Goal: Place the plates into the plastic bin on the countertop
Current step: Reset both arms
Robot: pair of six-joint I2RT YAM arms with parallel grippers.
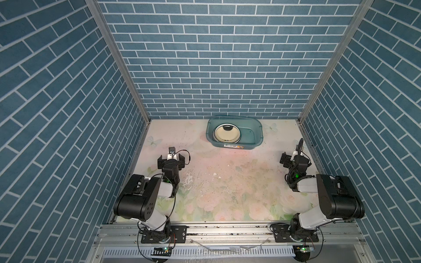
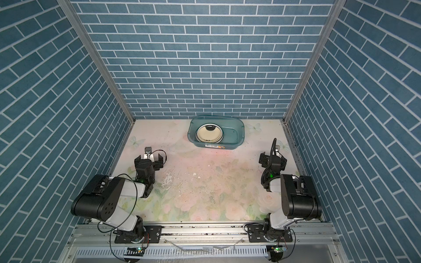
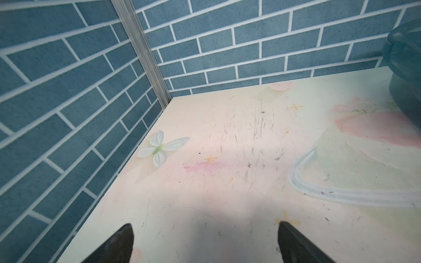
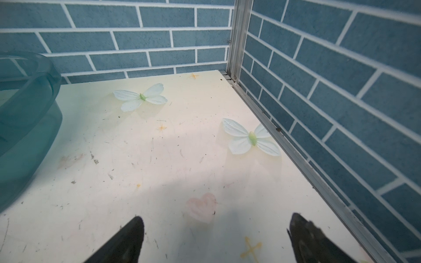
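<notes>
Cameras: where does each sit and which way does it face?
Top views: high above the front rail, looking down toward the back wall; both arms, open left gripper and right gripper, plastic bin holding plates.
Left wrist: low over the countertop, facing the back-left corner; its fingertips, bin edge.
Right wrist: facing the back-right corner; its fingertips, bin edge.
Shared: all four show the bin.

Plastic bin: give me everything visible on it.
The plastic bin is a translucent teal rectangular tub, rounded corners, lipped rim, white label on its near long side. It sits upright on the countertop close to the back wall. Stacked plates fill its left-arm end; the other end is bare.
</notes>
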